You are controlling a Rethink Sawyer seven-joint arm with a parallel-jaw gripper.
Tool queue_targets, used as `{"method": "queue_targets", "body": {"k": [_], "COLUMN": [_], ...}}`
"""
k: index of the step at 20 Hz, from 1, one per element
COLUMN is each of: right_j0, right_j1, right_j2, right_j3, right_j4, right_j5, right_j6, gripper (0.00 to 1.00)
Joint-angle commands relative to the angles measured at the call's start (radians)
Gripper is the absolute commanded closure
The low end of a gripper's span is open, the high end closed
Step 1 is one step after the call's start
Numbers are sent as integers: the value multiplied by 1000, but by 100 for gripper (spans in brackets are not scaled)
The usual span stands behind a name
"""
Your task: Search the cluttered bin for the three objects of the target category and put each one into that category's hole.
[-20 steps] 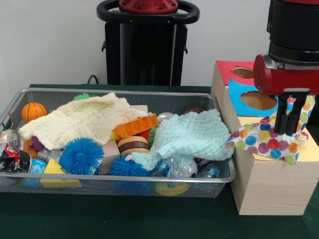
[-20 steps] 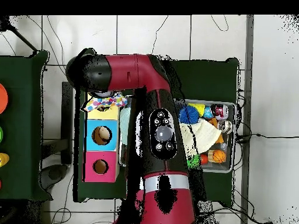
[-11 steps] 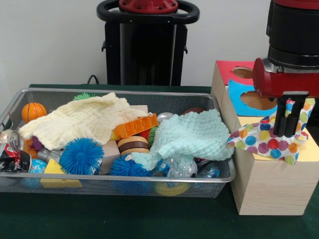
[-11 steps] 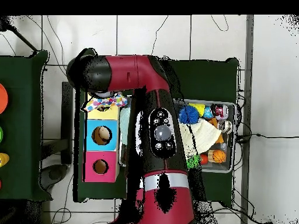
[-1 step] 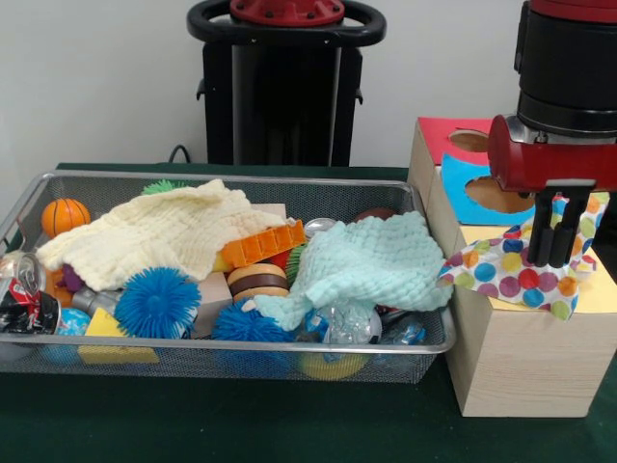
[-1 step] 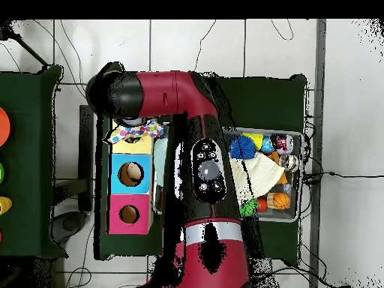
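A polka-dot cloth (image 5: 516,275) lay crumpled over the yellow hole of the wooden box (image 5: 521,362). Cream cloth (image 5: 159,231) and mint cloth (image 5: 362,265) draped the wire bin's (image 5: 241,362) clutter.

My arm (image 6: 196,142): glossy red shell, black joints, round button cluster; gripper (image 5: 543,249) with black fingers (image 5: 537,236).

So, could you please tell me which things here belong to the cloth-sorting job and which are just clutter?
Part of the job:
- polka-dot cloth on the yellow section
- pincer
- mint cloth
- cream cloth
- wooden box with holes

Just lying about:
- blue spiky ball
- small basketball
- orange block
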Motion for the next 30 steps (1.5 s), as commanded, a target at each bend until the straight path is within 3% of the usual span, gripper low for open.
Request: {"method": "queue_targets", "body": {"k": [1,30], "right_j0": [-21,-10], "right_j1": [22,8], "right_j2": [27,24], "right_j3": [103,128], "right_j4": [1,11], "right_j5": [76,81], "right_j6": [27,47], "gripper": [100,100]}}
